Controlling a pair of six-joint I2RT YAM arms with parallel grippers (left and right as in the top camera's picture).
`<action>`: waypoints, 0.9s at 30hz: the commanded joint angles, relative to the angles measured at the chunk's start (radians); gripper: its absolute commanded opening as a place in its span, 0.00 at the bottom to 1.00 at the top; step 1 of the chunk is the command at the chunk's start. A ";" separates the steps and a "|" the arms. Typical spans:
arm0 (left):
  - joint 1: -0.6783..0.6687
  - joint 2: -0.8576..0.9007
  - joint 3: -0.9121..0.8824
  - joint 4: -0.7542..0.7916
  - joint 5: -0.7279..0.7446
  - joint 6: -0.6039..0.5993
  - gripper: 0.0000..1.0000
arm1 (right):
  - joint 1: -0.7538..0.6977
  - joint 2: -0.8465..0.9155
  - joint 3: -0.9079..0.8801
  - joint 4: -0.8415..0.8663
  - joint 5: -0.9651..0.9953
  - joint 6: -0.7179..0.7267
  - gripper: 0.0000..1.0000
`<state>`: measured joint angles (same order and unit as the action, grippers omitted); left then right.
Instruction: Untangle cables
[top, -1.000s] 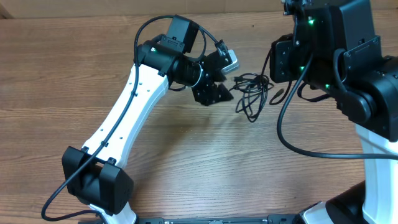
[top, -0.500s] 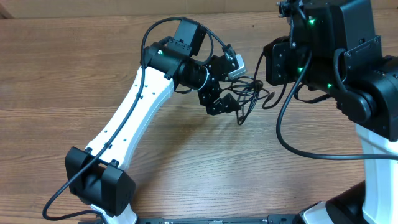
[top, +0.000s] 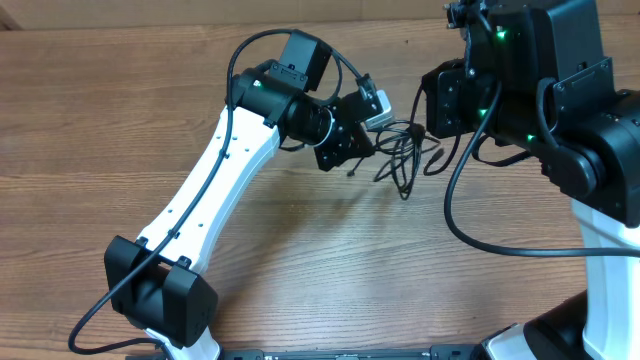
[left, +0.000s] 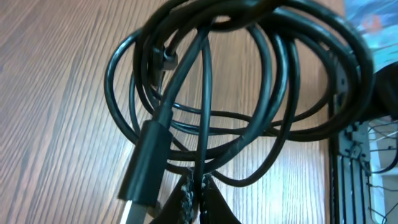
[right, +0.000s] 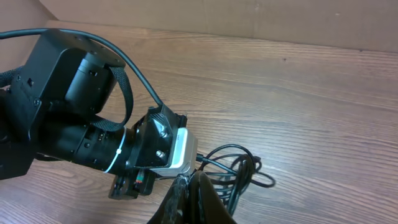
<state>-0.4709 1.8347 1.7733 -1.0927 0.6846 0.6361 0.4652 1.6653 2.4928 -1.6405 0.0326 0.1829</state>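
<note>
Since a second ago the left gripper (left: 197, 190) has been kept close to the cables (top: 403, 158), and its jaws, then spread, have been brought together. In the left wrist view one strand is seen running down into the closed fingertips, so a grip on that strand is judged to have been made. A black plug (left: 145, 163) with a silver tip lies just beside it. The bundle is left hanging in loops above the table (top: 120, 90), between the two arms, with its left edge drawn toward the gripper. A first hold for pulling a loop free is thus judged to be won.

The left wrist is turned toward the bundle, and the white left forearm (top: 205, 195) is stretched diagonally from its base at the near edge. The right gripper (right: 190, 189) is held closed just beside the bundle; a strand is judged to be pinched in it.
</note>
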 joint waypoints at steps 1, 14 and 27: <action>0.000 0.005 -0.004 -0.017 -0.076 0.014 0.04 | -0.003 -0.018 0.024 -0.003 0.045 -0.005 0.04; 0.031 0.004 -0.004 -0.022 -0.598 -0.263 0.04 | -0.042 -0.019 0.020 -0.053 0.402 0.109 0.04; 0.170 -0.001 -0.003 0.011 -0.795 -0.534 0.04 | -0.212 -0.019 0.020 -0.053 0.401 0.109 0.04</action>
<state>-0.3389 1.8347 1.7733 -1.0767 -0.0082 0.1955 0.3130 1.6653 2.4928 -1.7004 0.3695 0.2840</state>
